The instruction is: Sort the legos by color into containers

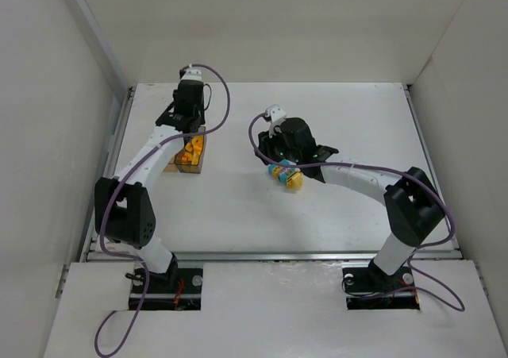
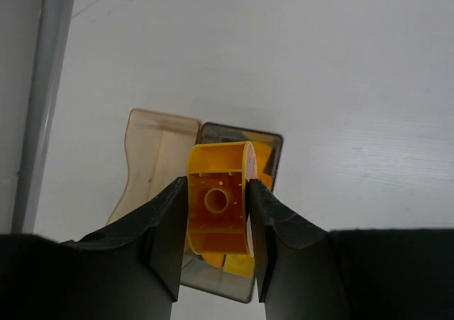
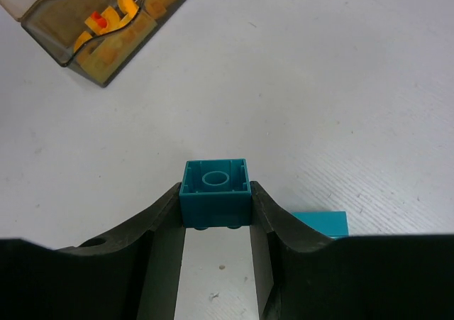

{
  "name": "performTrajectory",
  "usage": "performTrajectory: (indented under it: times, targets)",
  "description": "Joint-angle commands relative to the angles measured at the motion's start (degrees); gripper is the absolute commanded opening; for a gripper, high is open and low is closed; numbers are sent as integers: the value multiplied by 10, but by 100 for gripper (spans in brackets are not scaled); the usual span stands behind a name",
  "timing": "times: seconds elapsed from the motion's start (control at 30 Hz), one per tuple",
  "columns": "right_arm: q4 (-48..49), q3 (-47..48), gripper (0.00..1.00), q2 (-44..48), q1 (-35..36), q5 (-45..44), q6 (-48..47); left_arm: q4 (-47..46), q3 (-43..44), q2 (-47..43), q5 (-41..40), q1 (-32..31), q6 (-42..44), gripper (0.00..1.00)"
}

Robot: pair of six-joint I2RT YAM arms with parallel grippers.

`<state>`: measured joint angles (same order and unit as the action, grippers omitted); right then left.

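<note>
Between right jaws, cyan brick (image 3: 215,192); second cyan piece (image 3: 320,223) behind, mostly hidden

White table (image 1: 238,215) inside white enclosure walls (image 1: 48,96), a metal rail (image 1: 270,256) along its near edge

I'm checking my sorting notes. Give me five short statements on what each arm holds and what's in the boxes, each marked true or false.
1. The left fingers hold a yellow piece. True.
2. The right fingers hold an orange brick. False: it is a cyan brick.
3. The dark box has yellow pieces in it. True.
4. The tan box is full of cyan bricks. False: none show in it.
5. A second cyan piece lies on the table by the right fingers. True.
</note>
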<state>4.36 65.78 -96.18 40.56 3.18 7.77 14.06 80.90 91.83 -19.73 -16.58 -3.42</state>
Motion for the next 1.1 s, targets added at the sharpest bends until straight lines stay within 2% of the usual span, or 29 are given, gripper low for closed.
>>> performTrajectory:
  times: [0.0, 0.17, 0.37, 0.53, 0.6, 0.67, 0.8, 0.87, 1.07]
  targets:
    - [33, 15, 0, 5, 0, 13, 13, -89, -57, 11, -89, -5, 39, 0]
    - [28, 29, 0, -1, 0, 27, 7, -119, -86, 70, -139, -5, 52, 0]
    - [28, 29, 0, -6, 0, 39, 7, -105, -86, 98, -85, 1, 52, 0]
    - [22, 29, 0, -1, 0, 39, 1, -81, -86, 108, -72, 1, 62, 0]
    - [22, 29, 0, -1, 0, 33, 1, -58, -73, 120, -66, 1, 62, 15]
    - [17, 29, 0, 5, 0, 33, 1, -44, -66, 120, -59, 1, 68, 22]
    - [17, 35, 0, 11, 0, 33, -4, -17, -54, 120, -37, 1, 68, 58]
    - [12, 47, 0, 17, 0, 33, -4, -6, -46, 120, -30, 1, 62, 72]
    - [-22, 73, 0, 29, -29, 58, -1, 27, -15, 85, 21, 1, 77, 75]
